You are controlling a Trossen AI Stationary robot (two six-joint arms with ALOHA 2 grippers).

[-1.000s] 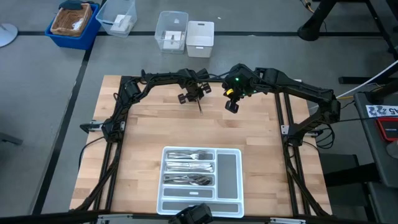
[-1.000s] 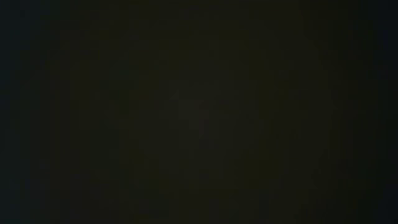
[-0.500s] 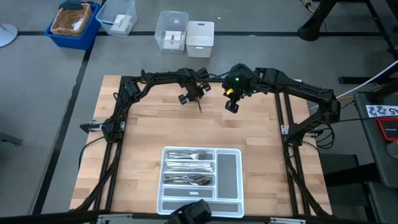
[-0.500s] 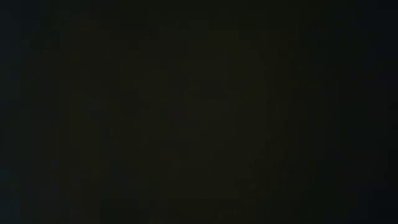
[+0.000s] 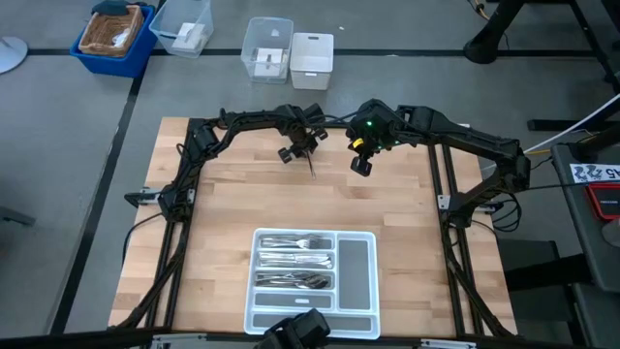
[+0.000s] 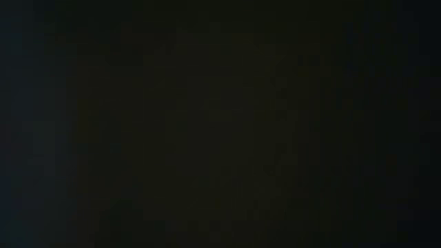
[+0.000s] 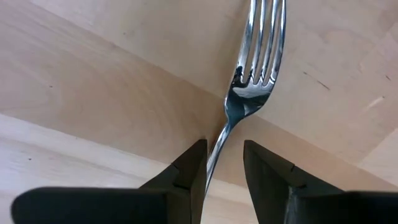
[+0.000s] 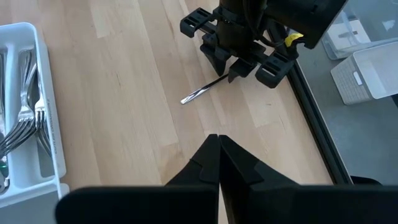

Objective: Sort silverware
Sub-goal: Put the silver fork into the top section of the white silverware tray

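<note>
No readable text anywhere. White label point(image 5: 593, 173) on red box at right edge of high view carried dark marks, too small to read. Low view was fully dark.

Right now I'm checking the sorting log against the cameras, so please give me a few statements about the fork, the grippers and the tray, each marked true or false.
1. The left gripper is part open around the shiny silver metal fork's handle. True.
2. The right gripper is wide open. False: its fingers are shut together and hold nothing.
3. The white compartmented plastic tray is empty. False: silverware lies in its left compartments.
4. The fork's tines point away from the left gripper, over the wooden table. True.
</note>
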